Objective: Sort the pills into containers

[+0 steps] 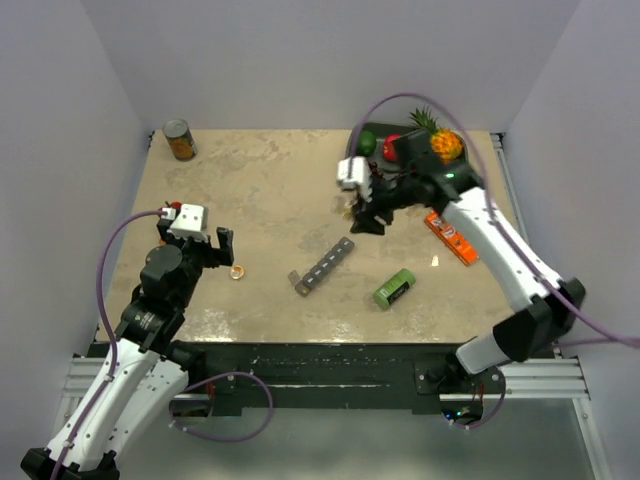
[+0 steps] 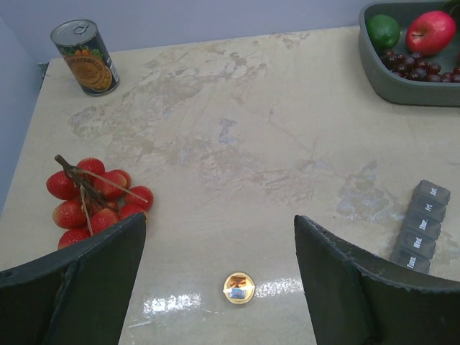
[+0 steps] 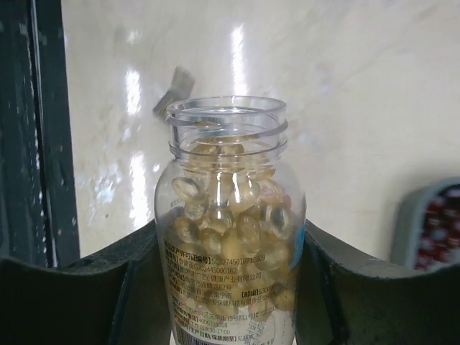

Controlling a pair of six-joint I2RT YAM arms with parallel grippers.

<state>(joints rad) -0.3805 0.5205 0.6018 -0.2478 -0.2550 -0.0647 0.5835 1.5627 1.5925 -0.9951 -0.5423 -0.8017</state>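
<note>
My right gripper [image 3: 230,248] is shut on a clear, uncapped bottle [image 3: 228,287], a finger pressing each side. The bottle is packed with yellowish pills [image 3: 231,215]. In the top view the right gripper [image 1: 366,218] hangs over the table just beyond the far end of the containers [image 1: 325,265], a grey strip of small lidded compartments lying diagonally. The strip's near end [image 3: 175,92] shows past the bottle's mouth. My left gripper [image 2: 219,219] stands open above a small gold cap [image 2: 238,287], with the containers [image 2: 424,226] to its right. In the top view the left gripper [image 1: 215,245] is near the cap [image 1: 237,271].
A green box [image 1: 394,288] lies near the front, right of the strip. An orange pack [image 1: 450,237] lies under the right arm. The dark fruit tray [image 1: 372,132] sits at the back right, a tin can [image 1: 180,140] at the back left. A red fruit cluster [image 2: 93,198] lies by my left finger.
</note>
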